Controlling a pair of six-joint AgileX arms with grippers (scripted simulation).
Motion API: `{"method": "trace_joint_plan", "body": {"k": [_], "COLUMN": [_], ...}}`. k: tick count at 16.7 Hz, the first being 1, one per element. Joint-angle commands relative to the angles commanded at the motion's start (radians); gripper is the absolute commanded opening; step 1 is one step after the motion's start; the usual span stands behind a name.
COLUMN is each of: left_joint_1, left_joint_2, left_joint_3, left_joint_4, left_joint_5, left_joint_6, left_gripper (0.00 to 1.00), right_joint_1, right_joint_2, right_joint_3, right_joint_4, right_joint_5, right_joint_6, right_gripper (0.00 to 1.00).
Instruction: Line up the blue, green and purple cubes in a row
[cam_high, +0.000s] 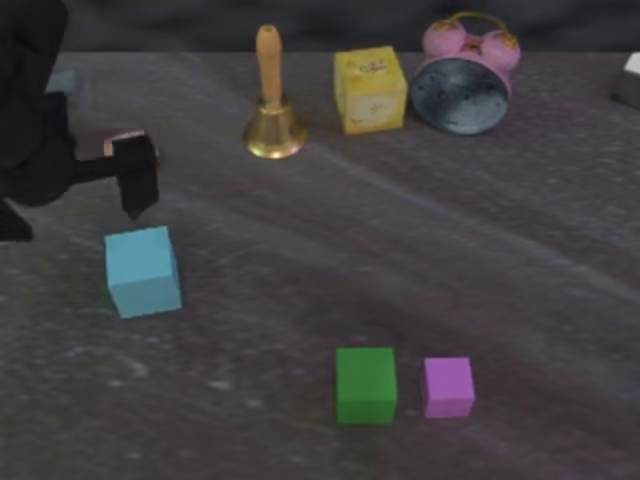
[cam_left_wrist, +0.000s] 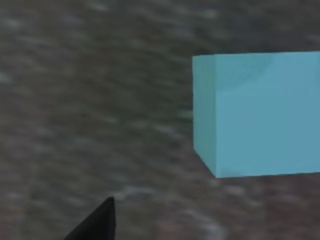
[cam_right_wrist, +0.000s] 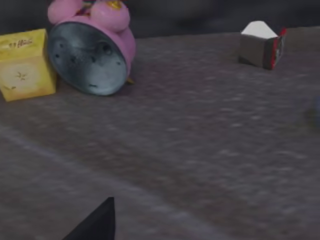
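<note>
Blue cube (cam_high: 143, 271): largest, light sky-blue, matte, rests flat on desk at left side, slightly turned, well apart from other two. Left wrist view shows its plain faces (cam_left_wrist: 257, 115).
Green cube (cam_high: 365, 385): mid-sized, bright green, flat on desk near front, middle.
Purple cube (cam_high: 447, 387): smallest, pinkish-purple, just beside green cube on its right, small gap between, not touching.

No readable text anywhere. The yellow cube (cam_high: 371, 89), at about 12 o'clock on the table (cam_high: 320, 280), carries pale markings on its top and front faces, too faint and small to make out as letters or numbers.
</note>
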Motion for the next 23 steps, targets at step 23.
{"method": "trace_joint_plan", "body": {"k": [23], "left_joint_1": [-0.044], "left_joint_2": [0.512], "left_joint_3": [0.175], "left_joint_4": [0.076], "left_joint_5": [0.000], "left_joint_6": [-0.084], "left_gripper": [1.00], "right_joint_1": [-0.154], "right_joint_2": [-0.343], "right_joint_3": [-0.283], "right_joint_4": [0.270], "right_joint_5": [-0.121], "right_joint_6": [-0.133], "right_gripper": [1.00]}}
